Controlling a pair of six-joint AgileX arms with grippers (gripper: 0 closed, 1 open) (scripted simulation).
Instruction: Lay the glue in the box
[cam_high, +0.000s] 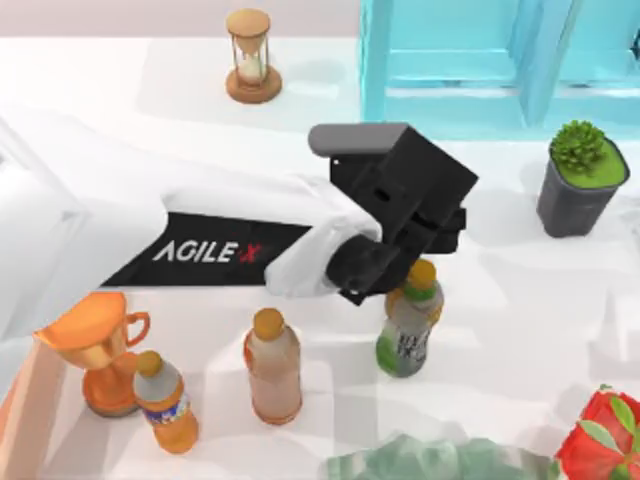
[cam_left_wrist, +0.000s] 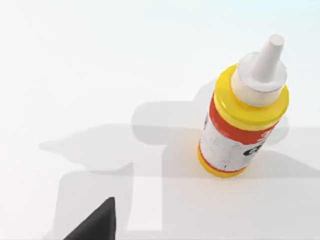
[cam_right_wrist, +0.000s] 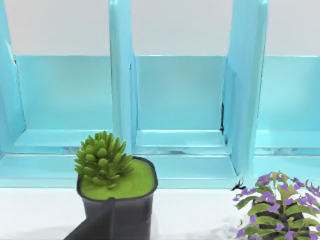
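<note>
From above, the left arm reaches across mid-table, its gripper (cam_high: 400, 262) hanging by a green-labelled bottle (cam_high: 408, 322); finger spacing cannot be told. The left wrist view adds the glue (cam_left_wrist: 243, 112), upright on the white table (cam_left_wrist: 75, 75). The right wrist view faces a potted succulent (cam_right_wrist: 114, 187) before a blue shelf (cam_right_wrist: 180, 100).

We see a white table (cam_high: 560, 300) lit from above, with soft grey shadows falling across its glossy surface. Along its far edge at the top view's right stands a pale blue shelf unit (cam_high: 470, 60), whose upright dividers (cam_right_wrist: 120, 75) separate open compartments before a plain light wall (cam_right_wrist: 185, 25). Set about the table are an hourglass (cam_high: 251, 55), a potted green succulent (cam_high: 580, 180), an orange trophy cup (cam_high: 100, 345) and a purple-flowered plant (cam_right_wrist: 280, 205).
</note>
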